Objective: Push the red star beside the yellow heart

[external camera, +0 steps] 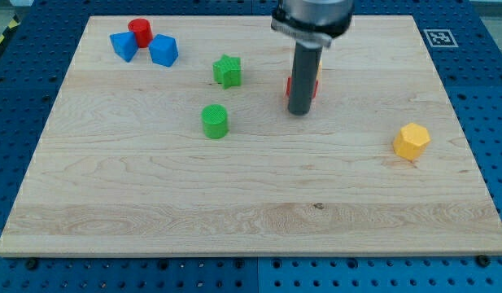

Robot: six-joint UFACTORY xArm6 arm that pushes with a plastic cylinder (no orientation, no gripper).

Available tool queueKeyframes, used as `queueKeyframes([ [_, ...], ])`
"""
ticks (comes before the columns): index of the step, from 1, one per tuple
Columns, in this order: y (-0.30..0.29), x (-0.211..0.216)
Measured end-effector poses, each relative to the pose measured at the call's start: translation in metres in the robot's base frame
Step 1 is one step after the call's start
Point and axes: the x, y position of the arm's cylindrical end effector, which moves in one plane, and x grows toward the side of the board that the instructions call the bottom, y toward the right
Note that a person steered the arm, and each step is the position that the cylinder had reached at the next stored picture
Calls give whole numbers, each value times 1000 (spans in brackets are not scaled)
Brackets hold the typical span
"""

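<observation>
My rod comes down from the view's top centre, and my tip [299,112] rests on the board. A red block [316,88], probably the red star, sits right behind the rod. Only thin red edges show on either side of the rod, so its shape cannot be made out. My tip is at the block's lower edge, touching or nearly touching it. No yellow heart can be made out; it may be hidden behind the rod or the arm. A yellow hexagon-like block [411,140] lies far to the right of my tip.
A green star [228,71] and a green cylinder [215,120] lie left of my tip. A red cylinder [140,31] and two blue blocks [124,45] [163,50] cluster at the top left. The wooden board [251,220] ends at blue pegboard.
</observation>
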Motion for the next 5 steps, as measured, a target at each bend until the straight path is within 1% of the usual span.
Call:
queueKeyframes([
  [1, 0, -5],
  [3, 27, 3],
  [4, -6, -9],
  [5, -25, -25],
])
